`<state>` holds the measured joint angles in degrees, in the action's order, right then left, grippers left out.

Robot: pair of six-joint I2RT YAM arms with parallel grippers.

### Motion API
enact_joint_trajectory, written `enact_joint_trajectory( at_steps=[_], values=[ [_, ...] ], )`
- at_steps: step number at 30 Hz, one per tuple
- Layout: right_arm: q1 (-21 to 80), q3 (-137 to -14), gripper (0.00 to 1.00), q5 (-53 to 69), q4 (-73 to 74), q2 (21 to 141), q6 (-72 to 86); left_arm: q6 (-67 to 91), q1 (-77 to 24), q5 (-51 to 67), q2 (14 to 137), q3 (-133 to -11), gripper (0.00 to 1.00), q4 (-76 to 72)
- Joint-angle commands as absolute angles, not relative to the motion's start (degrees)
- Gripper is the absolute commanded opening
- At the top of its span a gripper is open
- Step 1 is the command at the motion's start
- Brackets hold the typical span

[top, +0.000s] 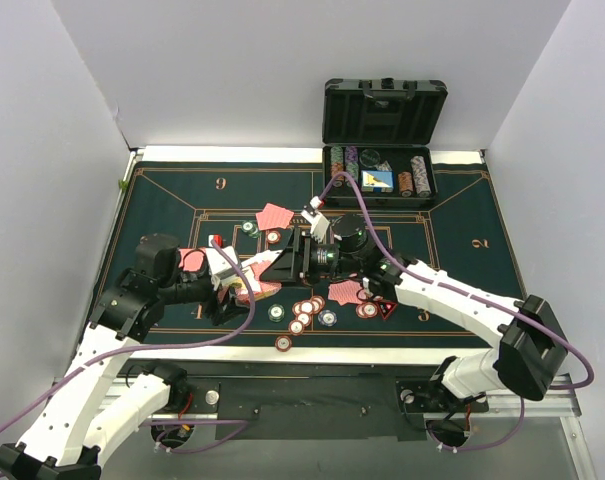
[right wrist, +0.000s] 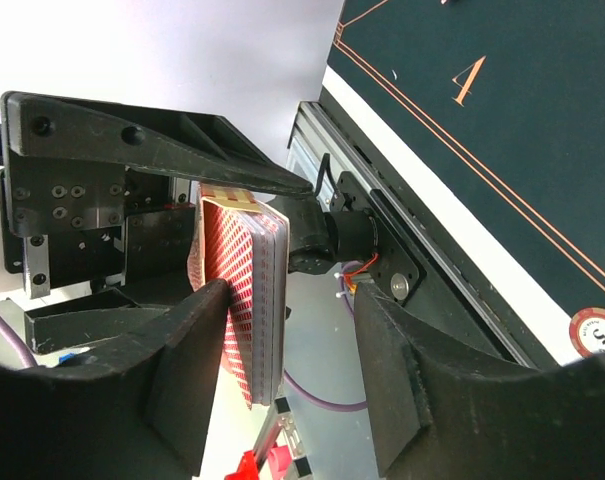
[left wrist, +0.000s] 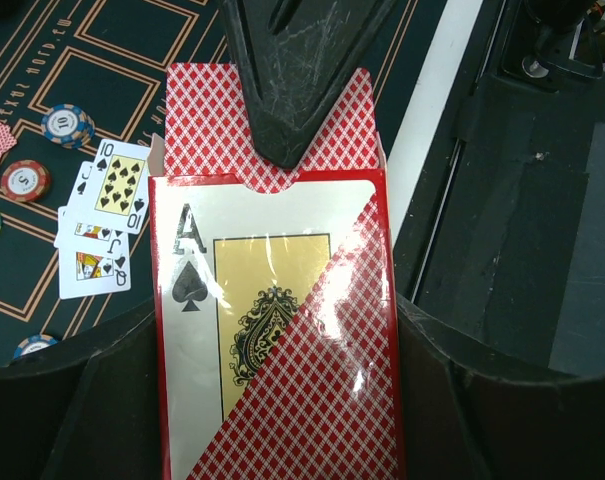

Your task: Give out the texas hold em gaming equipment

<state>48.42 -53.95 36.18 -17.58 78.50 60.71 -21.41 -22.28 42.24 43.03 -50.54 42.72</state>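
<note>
Our left fingers (left wrist: 102,410) are clamped on the red card box (left wrist: 272,330), up above the table (top: 162,200) in the middle of the top view, a little to the left. Our right fingers (right wrist: 197,360) stand on both sides of the box's top end. One looks to touch it and the other shows a gap, so they are not tight yet. If they squeeze the box and not the cards, nothing may come out. A hard pull could tug the box loose and spill cards onto the chips (top: 304,312).

The card box (left wrist: 272,330) shows an A and spade; face-up cards (left wrist: 110,190) read 10, J, Q; the felt mat (top: 172,200) bears 6, 2, 4.
</note>
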Motion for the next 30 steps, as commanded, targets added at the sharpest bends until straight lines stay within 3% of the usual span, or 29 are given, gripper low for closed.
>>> enact_joint_trajectory(
  at_steps=[1, 6, 17, 30],
  values=[
    [48.08, -52.82, 0.45, 36.74, -20.21, 78.22, 60.82, -20.83, -21.97, 44.21, 42.71, -53.88, 0.00, 38.85],
    [45.97, -52.12, 0.38, 36.91, -19.16, 76.47, 60.56, -20.92, -21.97, 44.30, 42.71, -53.96, 0.00, 38.76],
    [43.24, -52.30, 0.34, 37.00, -15.21, 73.39, 58.97, -20.74, -21.97, 44.21, 42.54, -53.96, 0.00, 38.76],
    [40.43, -51.50, 0.02, 37.97, -17.49, 69.26, 63.02, -21.09, -21.97, 43.77, 42.28, -53.00, 0.00, 38.67]
  ],
)
